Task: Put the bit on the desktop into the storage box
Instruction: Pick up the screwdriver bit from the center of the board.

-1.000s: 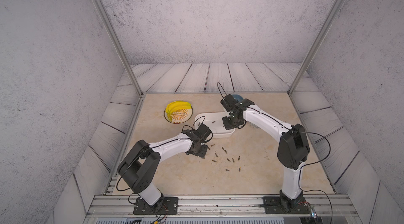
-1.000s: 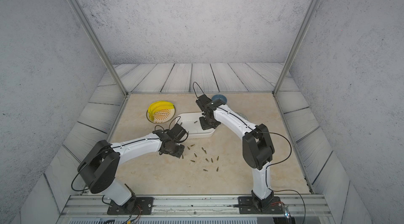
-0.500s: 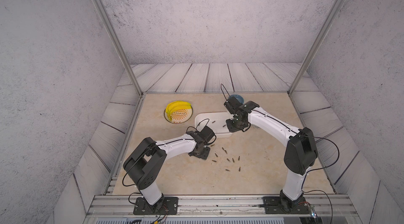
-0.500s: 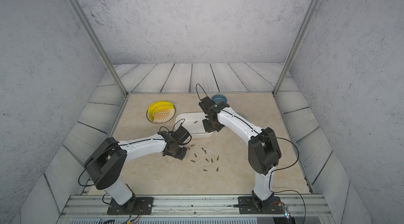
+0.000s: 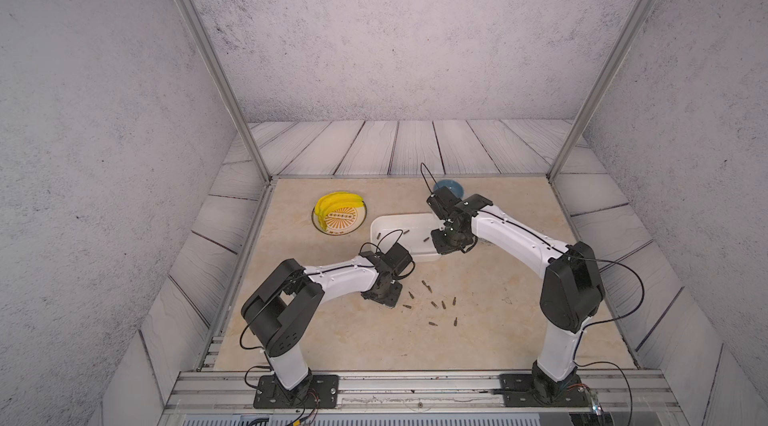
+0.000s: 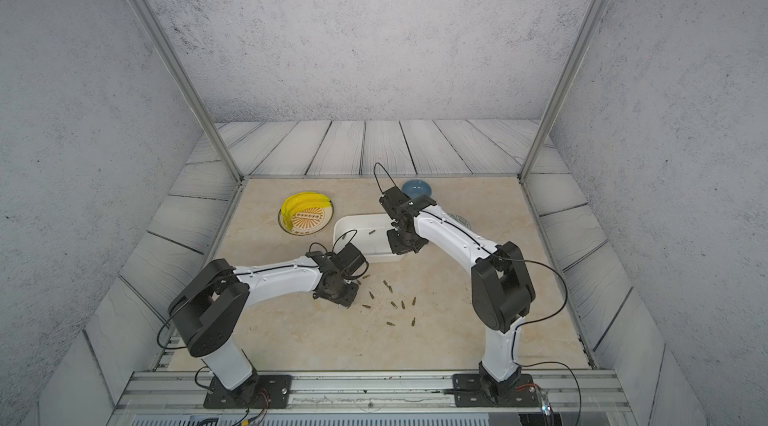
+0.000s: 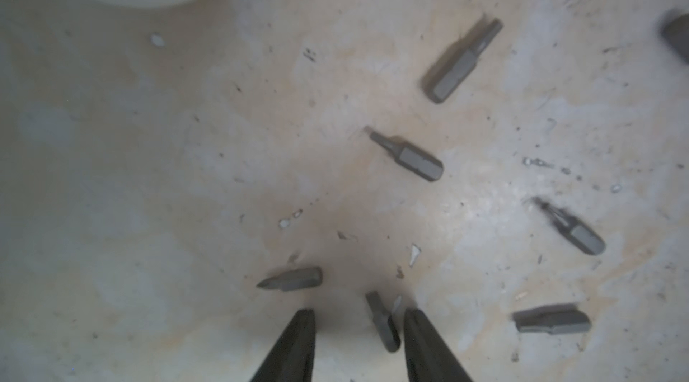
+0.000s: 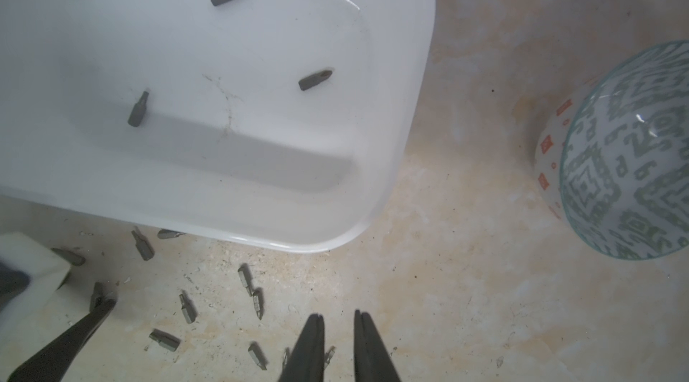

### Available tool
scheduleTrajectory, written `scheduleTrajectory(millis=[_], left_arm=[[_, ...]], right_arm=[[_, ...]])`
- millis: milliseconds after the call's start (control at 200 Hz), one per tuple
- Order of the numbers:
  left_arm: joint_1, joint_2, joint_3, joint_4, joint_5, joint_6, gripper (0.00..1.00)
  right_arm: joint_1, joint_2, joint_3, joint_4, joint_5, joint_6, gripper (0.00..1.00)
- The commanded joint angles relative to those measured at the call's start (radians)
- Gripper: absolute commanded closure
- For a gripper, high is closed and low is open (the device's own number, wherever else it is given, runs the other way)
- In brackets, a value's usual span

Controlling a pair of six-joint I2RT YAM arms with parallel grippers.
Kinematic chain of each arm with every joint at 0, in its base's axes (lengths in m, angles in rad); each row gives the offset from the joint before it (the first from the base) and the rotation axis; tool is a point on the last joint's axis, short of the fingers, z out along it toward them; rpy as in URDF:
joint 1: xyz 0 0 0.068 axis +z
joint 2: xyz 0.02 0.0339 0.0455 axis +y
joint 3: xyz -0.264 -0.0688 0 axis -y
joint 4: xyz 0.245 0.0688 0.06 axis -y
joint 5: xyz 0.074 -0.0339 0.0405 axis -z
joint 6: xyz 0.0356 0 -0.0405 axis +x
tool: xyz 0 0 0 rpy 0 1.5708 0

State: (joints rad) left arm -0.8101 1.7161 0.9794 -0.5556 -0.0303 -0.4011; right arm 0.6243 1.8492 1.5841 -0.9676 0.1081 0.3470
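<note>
Several grey bits (image 5: pixel 434 303) (image 6: pixel 392 303) lie scattered on the beige desktop (image 5: pixel 332 332), in front of the white storage box (image 5: pixel 399 221) (image 6: pixel 353 222). My left gripper (image 7: pixel 358 313) (image 5: pixel 388 299) is low over the desktop, open. One bit (image 7: pixel 382 322) lies between its fingers, close to one fingertip (image 7: pixel 410 315). My right gripper (image 8: pixel 338 315) (image 5: pixel 446 245) hangs at the box's near right corner (image 8: pixel 373 220), jaws a narrow gap apart and empty. Several bits (image 8: pixel 315 79) lie inside the box.
A plate of yellow bananas (image 5: pixel 338 214) stands left of the box and a blue bowl (image 5: pixel 449 186) behind it. A grey-green patterned bowl (image 8: pixel 630 160) (image 6: pixel 459 220) sits to the box's right, under my right arm.
My right gripper has parted its jaws slightly and drifted from over the box toward its near right corner. My left gripper has shifted slightly right toward the bits and narrowed a little.
</note>
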Motion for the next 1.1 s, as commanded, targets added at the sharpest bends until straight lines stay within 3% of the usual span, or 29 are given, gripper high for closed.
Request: scheduleTrajectory(millis=[0, 185, 395, 581, 881, 1096], left_arm=[[-0.006, 0.019, 0.019, -0.009, -0.012, -0.008, 0.59], [-0.008, 0.037, 0.026, -0.015, 0.008, -0.007, 0.76], [-0.012, 0.062, 0.020, -0.013, 0.030, -0.005, 0.85], [-0.015, 0.074, 0.007, -0.008, 0.039, -0.003, 1.00], [-0.016, 0.048, -0.001, -0.008, 0.030, -0.001, 1.00], [-0.015, 0.023, 0.044, -0.044, 0.008, 0.013, 1.00]], right_arm=[[-0.005, -0.038, -0.015, -0.003, 0.012, 0.007, 0.80], [-0.009, -0.041, -0.028, 0.000, 0.010, 0.007, 0.81], [-0.013, -0.059, -0.052, 0.010, 0.006, 0.013, 0.81], [-0.015, -0.092, -0.133, 0.052, -0.005, 0.039, 0.77], [-0.018, -0.142, -0.263, 0.103, -0.012, 0.069, 0.71], [-0.017, -0.191, -0.337, 0.135, -0.006, 0.089, 0.46]])
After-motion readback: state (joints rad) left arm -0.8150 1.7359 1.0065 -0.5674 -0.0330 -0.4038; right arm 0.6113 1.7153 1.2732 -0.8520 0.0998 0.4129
